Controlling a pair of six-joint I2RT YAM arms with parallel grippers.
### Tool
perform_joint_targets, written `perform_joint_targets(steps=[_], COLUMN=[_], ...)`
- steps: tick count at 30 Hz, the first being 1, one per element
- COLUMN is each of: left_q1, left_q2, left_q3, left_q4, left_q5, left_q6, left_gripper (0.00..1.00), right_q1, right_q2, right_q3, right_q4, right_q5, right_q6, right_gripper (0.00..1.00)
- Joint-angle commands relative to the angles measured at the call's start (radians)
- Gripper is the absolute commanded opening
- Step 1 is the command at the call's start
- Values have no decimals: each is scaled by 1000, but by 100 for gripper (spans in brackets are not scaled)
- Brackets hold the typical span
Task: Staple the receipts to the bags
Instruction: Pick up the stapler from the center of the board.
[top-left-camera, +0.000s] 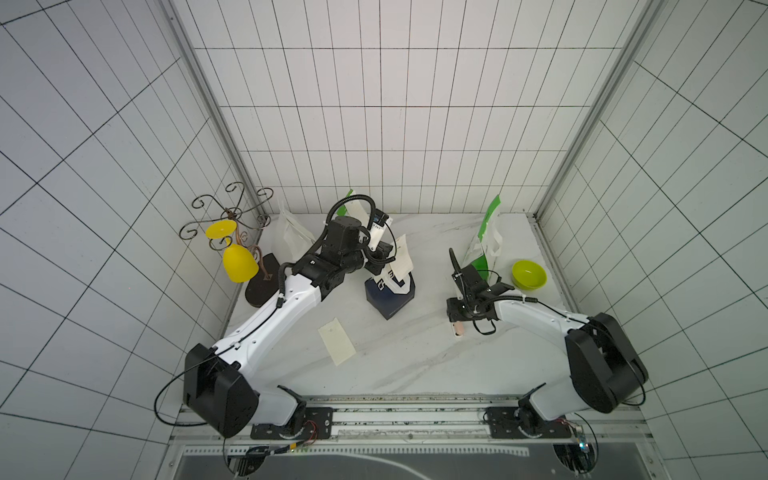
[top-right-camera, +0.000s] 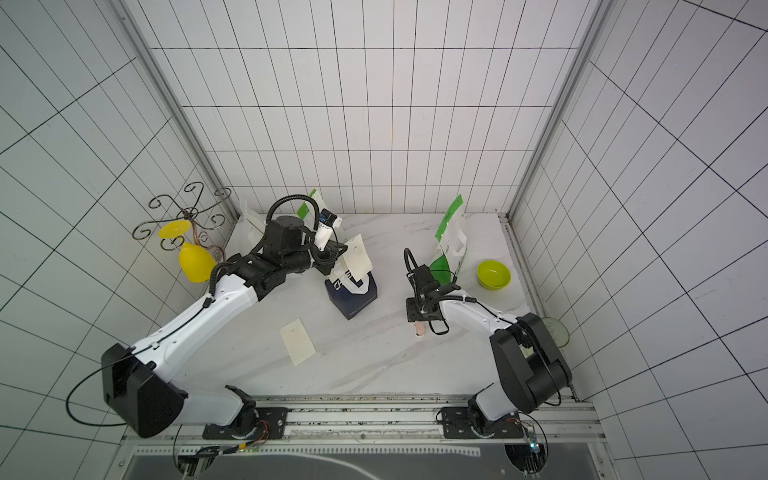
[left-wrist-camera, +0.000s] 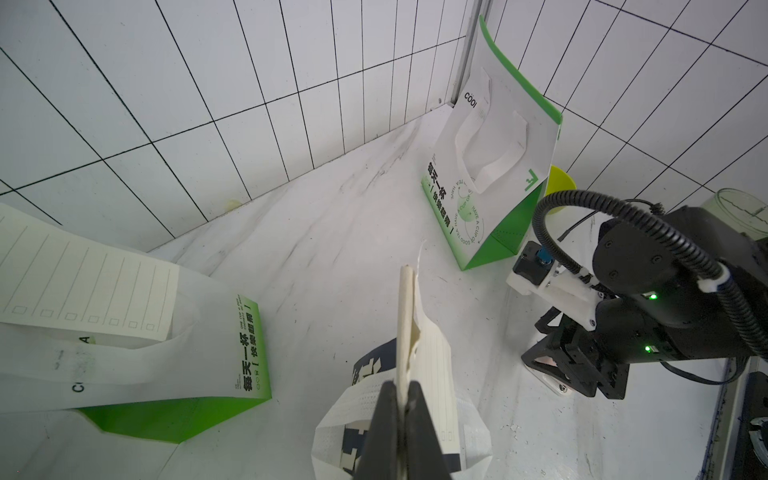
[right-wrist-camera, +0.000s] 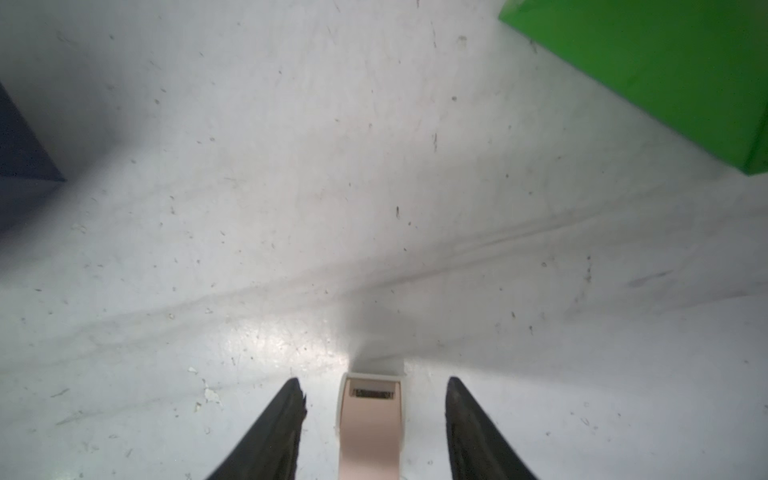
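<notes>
My left gripper (left-wrist-camera: 402, 388) is shut on a cream receipt (left-wrist-camera: 405, 316), seen edge-on, and holds it just above the navy bag (top-left-camera: 390, 297) with white handles in the middle of the table. The same receipt (top-right-camera: 356, 259) hangs over the bag's mouth in both top views. My right gripper (right-wrist-camera: 374, 380) is open and points down over a pink stapler (right-wrist-camera: 372, 424) that lies on the table between its fingers, untouched. A loose receipt (top-left-camera: 336, 340) lies flat near the front. A white-and-green bag (top-left-camera: 484, 245) stands at the right, and another (left-wrist-camera: 166, 365) carries a lined receipt (left-wrist-camera: 83, 282).
A plain white bag (top-left-camera: 293, 239) stands at the back left. A lime bowl (top-left-camera: 528, 274) sits near the right wall, in front of it a clear green cup (top-right-camera: 555, 330). Yellow glasses (top-left-camera: 239, 262) hang on a wrought-iron stand at the far left.
</notes>
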Motion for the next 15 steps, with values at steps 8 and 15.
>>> perform_joint_targets(steps=[8,15], left_q1=[-3,-3], left_q2=[-30,-24], left_q3=[-4,-3], left_q4=[8,8], left_q5=[-11,8], left_q6=[-3,-1], left_gripper=[0,0], right_q1=[18,22], right_q2=[72,95], right_q3=[45,61], right_q4=[-122,-108], right_q5=[-20,-30], right_q6=[19,9], right_gripper=[50,34])
